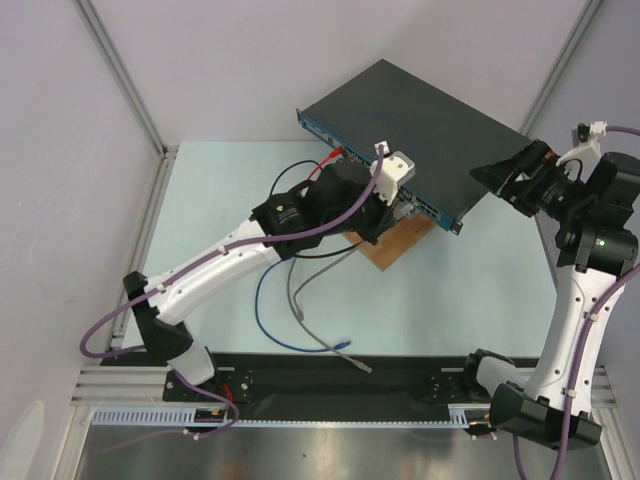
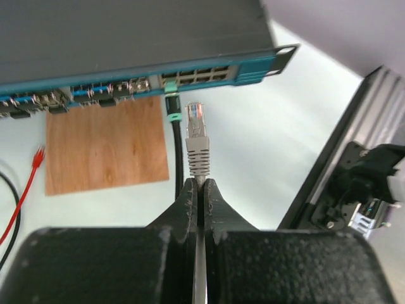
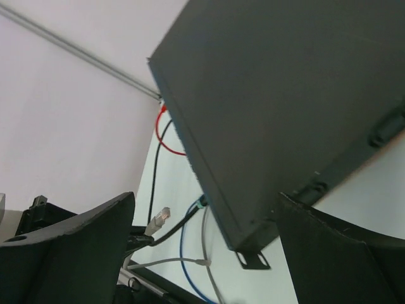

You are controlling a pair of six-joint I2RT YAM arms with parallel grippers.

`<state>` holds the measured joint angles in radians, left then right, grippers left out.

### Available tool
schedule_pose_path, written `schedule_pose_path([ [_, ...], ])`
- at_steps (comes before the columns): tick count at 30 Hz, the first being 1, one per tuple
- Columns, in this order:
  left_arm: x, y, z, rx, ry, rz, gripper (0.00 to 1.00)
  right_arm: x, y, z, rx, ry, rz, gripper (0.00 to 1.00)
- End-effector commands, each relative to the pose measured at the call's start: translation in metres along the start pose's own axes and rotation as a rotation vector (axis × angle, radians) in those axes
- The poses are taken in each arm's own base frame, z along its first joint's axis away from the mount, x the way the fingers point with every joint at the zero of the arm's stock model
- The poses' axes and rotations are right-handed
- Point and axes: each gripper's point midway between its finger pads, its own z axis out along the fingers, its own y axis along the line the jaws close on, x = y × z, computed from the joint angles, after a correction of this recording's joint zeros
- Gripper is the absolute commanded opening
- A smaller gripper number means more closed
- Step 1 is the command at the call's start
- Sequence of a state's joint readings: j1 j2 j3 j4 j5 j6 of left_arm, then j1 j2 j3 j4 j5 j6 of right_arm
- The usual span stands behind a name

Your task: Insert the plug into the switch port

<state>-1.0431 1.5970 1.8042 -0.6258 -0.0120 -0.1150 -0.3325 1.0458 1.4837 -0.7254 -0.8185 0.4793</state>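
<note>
Holding just short of the switch [image 2: 126,31], the plug [image 2: 195,126] points at the blue front strip, below the port block near the switch's right end, and I see a gap between them. My left gripper [image 2: 199,190] is clamped tight on the plug's tail, just behind its grey boot. A black cable [image 2: 172,111] sits in a port just left of the plug. The switch's front edge lies over a wooden board [image 2: 104,145] on the bench [image 2: 266,145]. My right gripper [image 3: 205,199] stands wide open at the switch's right end, a finger on either side of its corner, gripping nothing. A red cable [image 2: 28,183] trails in front of the switch.
</note>
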Motion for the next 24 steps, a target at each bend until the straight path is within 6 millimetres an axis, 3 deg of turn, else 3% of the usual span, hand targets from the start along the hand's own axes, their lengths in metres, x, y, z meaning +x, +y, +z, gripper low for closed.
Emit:
schedule_pose_path([
  [1, 0.003, 0.006, 0.007, -0.071, 0.055, -0.021, 0.00, 0.008, -0.022, -0.009, 0.085, 0.043, 0.017, 0.98],
  [6, -0.002, 0.014, 0.018, -0.148, 0.070, 0.012, 0.00, 0.022, -0.052, -0.003, 0.079, 0.124, 0.149, 1.00],
  [17, -0.010, 0.014, 0.034, -0.160, 0.071, 0.024, 0.00, 0.036, -0.061, 0.013, -0.031, 0.165, 0.283, 0.98],
  [24, -0.004, 0.015, 0.042, -0.160, 0.098, 0.033, 0.01, 0.042, -0.065, 0.020, -0.050, 0.166, 0.341, 0.94],
])
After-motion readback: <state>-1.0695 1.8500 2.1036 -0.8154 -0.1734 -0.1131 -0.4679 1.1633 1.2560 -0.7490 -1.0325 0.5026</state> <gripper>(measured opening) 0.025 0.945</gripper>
